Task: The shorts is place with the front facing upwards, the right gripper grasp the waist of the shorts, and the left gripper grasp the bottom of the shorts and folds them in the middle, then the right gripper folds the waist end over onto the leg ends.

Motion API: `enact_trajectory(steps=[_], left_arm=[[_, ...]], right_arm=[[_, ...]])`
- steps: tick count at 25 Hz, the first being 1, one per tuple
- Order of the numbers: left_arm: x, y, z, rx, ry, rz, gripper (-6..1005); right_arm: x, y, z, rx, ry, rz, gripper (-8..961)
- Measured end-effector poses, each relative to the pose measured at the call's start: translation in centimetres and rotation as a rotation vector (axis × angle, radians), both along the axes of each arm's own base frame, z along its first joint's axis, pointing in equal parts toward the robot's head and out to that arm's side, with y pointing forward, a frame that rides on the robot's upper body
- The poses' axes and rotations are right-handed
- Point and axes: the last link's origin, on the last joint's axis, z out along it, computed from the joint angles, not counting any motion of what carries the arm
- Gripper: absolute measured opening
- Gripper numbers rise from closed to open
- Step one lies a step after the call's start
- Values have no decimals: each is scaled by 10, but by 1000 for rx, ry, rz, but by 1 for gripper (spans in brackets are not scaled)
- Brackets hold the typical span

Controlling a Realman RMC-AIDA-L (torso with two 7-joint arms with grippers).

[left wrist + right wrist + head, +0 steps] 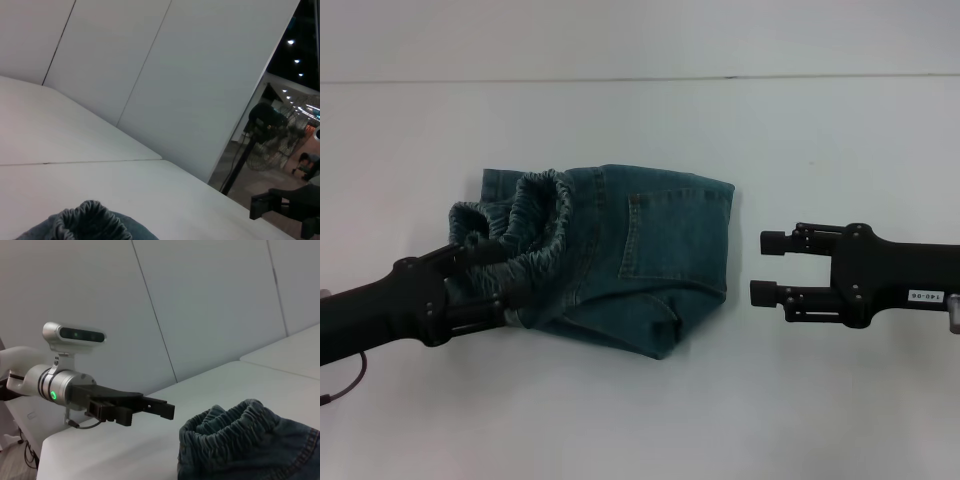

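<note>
The shorts [650,260] lie folded in a compact bundle on the white table, a patch pocket [670,235] facing up. The puckered waist [545,225] stands bunched at the bundle's left end and also shows in the wrist views, waist [90,220] and waist [235,425]. A flat denim edge [498,185] peeks out behind it; I cannot tell whether this is the leg ends. My left gripper [510,275] is open with its prongs at the waist; side-on, the left gripper [167,410] shows a small gap to the fabric. Right of the shorts, my right gripper [765,267] is open, empty and apart from the cloth.
The white table [640,420] extends on all sides of the bundle. A seam [620,80] runs across its far part. The right gripper [265,207] shows beyond the table edge, with a standing fan [265,130] in the room behind.
</note>
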Motion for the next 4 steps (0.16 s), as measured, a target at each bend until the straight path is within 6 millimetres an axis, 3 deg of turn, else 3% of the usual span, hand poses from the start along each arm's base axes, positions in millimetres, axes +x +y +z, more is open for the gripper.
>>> enact_trajectory(steps=[4], left_arm=[[-1,-2,-3,-9,1,7,936]], right_arm=[[-2,2,-2,-3,3,0,777]])
